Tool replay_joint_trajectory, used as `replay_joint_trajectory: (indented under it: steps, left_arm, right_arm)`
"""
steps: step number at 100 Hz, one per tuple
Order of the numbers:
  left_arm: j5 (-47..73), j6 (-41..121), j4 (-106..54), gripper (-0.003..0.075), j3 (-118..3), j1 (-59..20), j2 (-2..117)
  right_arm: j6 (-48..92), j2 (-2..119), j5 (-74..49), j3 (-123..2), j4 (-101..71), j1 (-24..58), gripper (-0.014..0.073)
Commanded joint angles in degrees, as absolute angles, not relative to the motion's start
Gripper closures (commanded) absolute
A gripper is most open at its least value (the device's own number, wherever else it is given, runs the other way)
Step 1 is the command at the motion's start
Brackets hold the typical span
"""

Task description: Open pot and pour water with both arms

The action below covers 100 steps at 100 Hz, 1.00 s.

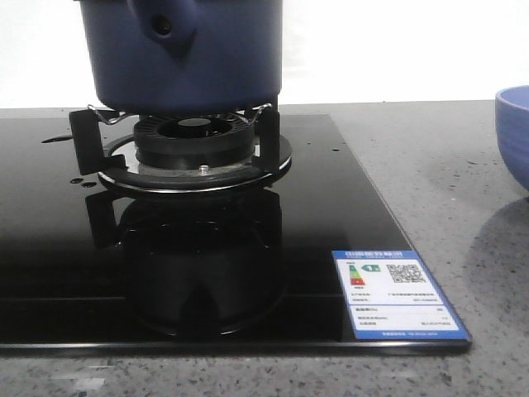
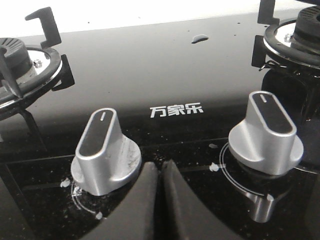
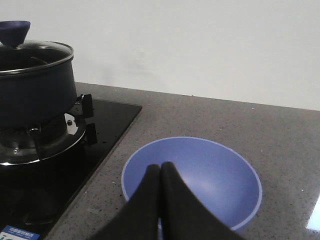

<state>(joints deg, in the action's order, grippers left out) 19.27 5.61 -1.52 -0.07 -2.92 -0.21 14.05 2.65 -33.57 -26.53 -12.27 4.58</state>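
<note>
Pot: large dark navy-blue matte cylindrical pot (image 1: 186, 54) sits on the black burner grate (image 1: 188, 141) of the glossy black glass cooktop (image 1: 347, 215); side stub with small hole faces the front camera.
Lid: glass lid with steel rim and blue knob (image 3: 14, 31) on the pot.
Bowl: light periwinkle-blue bowl (image 3: 200, 175) on the grey speckled counter (image 3: 280, 145), just beside the cooktop's right edge, apart from the pot.
Left gripper (image 2: 160, 172): black fingers pressed together, holding nothing, between two silver stove knobs (image 2: 106, 152).
Right gripper (image 3: 160, 172): fingers pressed together, empty, seemingly above the bowl's near rim; height unclear.
</note>
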Motion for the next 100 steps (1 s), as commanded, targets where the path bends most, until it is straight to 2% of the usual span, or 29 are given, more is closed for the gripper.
replay_joint_trajectory:
  steps: [1, 77, 100]
  left_arm:
    - [16.59, 5.05, -2.04, 0.0741, 1.87, -2.8, -1.81]
    - [16.59, 5.05, -2.04, 0.0741, 1.87, -2.8, -1.81]
    - [16.59, 5.05, -2.04, 0.0741, 1.87, -2.8, -1.81]
  right_arm:
    - [14.57, 3.25, -29.46, -27.8, -12.71, 4.79, 0.0657]
    - [14.57, 3.25, -29.22, -25.06, -12.71, 4.32, 0.0657]
    - [9.84, 3.25, -22.11, -17.05, -2.9, -1.41, 0.0657]
